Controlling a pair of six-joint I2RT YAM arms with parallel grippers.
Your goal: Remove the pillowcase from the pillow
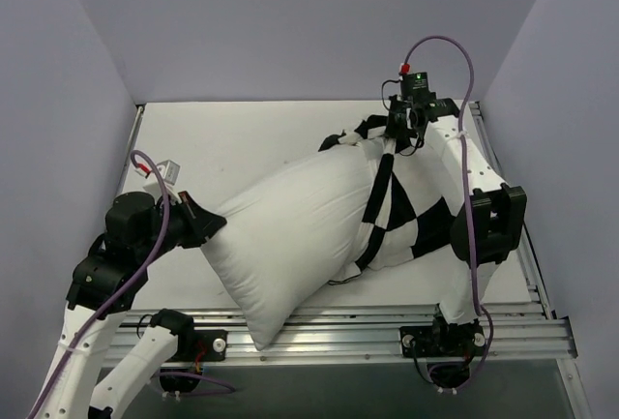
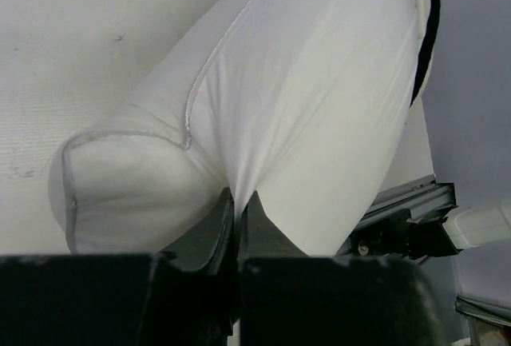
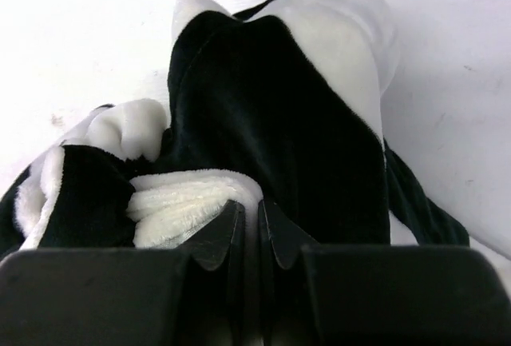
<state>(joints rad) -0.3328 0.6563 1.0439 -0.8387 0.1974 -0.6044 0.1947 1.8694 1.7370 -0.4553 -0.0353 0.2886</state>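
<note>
1. The left gripper (image 2: pixel 238 216) is pinching a fold of plain white cloth. Its jaws are standing narrow, with the fabric trapped between them.
2. The right gripper (image 3: pixel 249 212) is clamping a bunched wad of plush black-and-white fabric, and its jaws are almost meeting on it.
3. The pillow (image 1: pixel 290 235) is held up at its left end, well above the table (image 1: pixel 242 138). Its long axis is running diagonally from the left gripper at the near left toward the right gripper at the far right. Most of its white body is showing bare.
4. The pillowcase (image 1: pixel 406 211) is sitting gathered over the far-right end of the pillow only. Its crumpled end is rising to the right gripper.
5. The two grippers are standing at opposite ends of that axis. The pillowcase is lying wholly on the right arm's side, well apart from the left gripper.
6. Judgement: the task appears well advanced. The coming move likely calls for both grippers to open and let go of the pillow and the pillowcase. A sideways pull might drag both together.
</note>
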